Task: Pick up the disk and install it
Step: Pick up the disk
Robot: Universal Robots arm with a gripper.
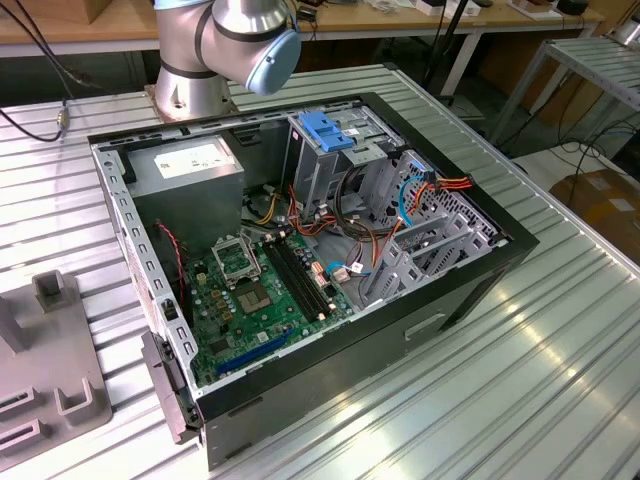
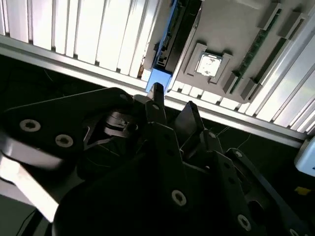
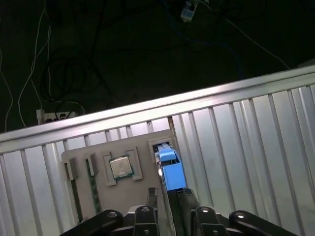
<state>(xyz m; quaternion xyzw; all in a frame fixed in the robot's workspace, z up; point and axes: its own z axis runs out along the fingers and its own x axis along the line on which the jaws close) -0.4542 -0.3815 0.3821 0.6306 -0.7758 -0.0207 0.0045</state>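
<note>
Black gripper sits right at the disk, a thin grey-metal drive w/ a blue plastic rail. The disk stands on edge in a slot of the flat grey fixture plate on the ribbed aluminium table. From what I see in both wrist views, the disk edge sits off to one side of the gripper's centre. It's not clamped tbh.
</note>
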